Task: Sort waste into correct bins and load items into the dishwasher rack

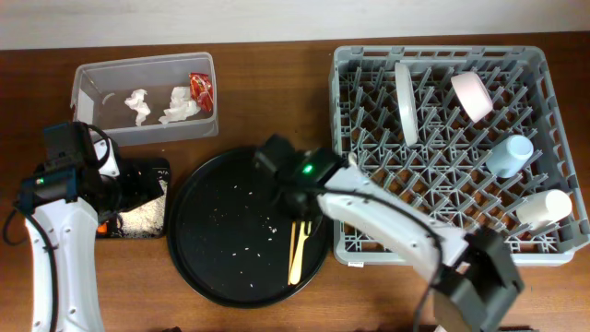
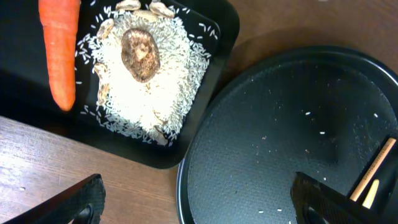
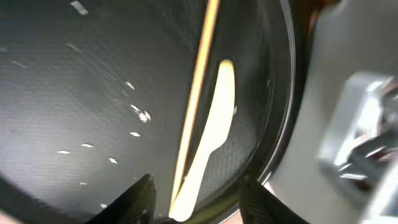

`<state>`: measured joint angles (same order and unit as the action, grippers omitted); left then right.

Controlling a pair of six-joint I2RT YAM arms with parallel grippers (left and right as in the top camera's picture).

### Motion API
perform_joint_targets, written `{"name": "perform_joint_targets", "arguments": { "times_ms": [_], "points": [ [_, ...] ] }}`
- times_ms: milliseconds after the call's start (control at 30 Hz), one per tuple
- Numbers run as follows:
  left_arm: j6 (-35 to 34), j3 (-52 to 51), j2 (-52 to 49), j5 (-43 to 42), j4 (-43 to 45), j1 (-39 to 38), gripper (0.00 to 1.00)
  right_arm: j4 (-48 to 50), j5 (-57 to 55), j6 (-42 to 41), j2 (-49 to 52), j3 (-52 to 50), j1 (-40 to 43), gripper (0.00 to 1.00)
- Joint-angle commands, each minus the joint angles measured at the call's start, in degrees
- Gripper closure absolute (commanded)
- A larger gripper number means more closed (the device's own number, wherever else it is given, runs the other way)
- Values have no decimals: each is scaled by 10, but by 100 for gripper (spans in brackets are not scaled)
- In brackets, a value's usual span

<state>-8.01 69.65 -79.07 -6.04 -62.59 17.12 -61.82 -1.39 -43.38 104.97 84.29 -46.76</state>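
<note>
**Right gripper above the knife, left one empty**

Right gripper [image 3: 193,200] has its fingers apart well above the pale yellow utensil [image 3: 212,134], not pinching it. That one's lying at 4 o'clock on the round black tray [image 1: 221,254]. Left gripper [image 2: 199,196] is spread wide with nothing in it, by the shallow black tray [image 2: 214,56] holding the carrot [image 2: 60,50], rice [image 2: 168,87] and brown lump [image 2: 140,54]. Napkins [image 1: 138,103] and red wrapper [image 1: 200,89] sit in the clear tub [image 1: 92,78] at 10 o'clock. Plate [image 1: 406,101], pink bowl [image 1: 472,95] and cups are in the rack [image 1: 433,53] at 3 o'clock.
</note>
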Motion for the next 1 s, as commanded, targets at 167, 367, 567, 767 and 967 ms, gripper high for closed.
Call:
{"name": "perform_joint_targets", "arguments": {
  "times_ms": [167,367,567,767,967],
  "points": [
    [-1,6,5,-6,-1,2,5,137,4,-116,19,-172,-19,56],
    [-1,6,5,-6,-1,2,5,167,19,-131,24,-178,-20,57],
    [-1,6,5,-6,-1,2,5,188,18,-158,80,-178,-32,63],
    [-1,6,5,-6,-1,2,5,186,23,-161,85,-178,-32,79],
    [-1,6,5,-6,-1,2,5,175,9,-154,50,-176,-31,96]
  ]
}}
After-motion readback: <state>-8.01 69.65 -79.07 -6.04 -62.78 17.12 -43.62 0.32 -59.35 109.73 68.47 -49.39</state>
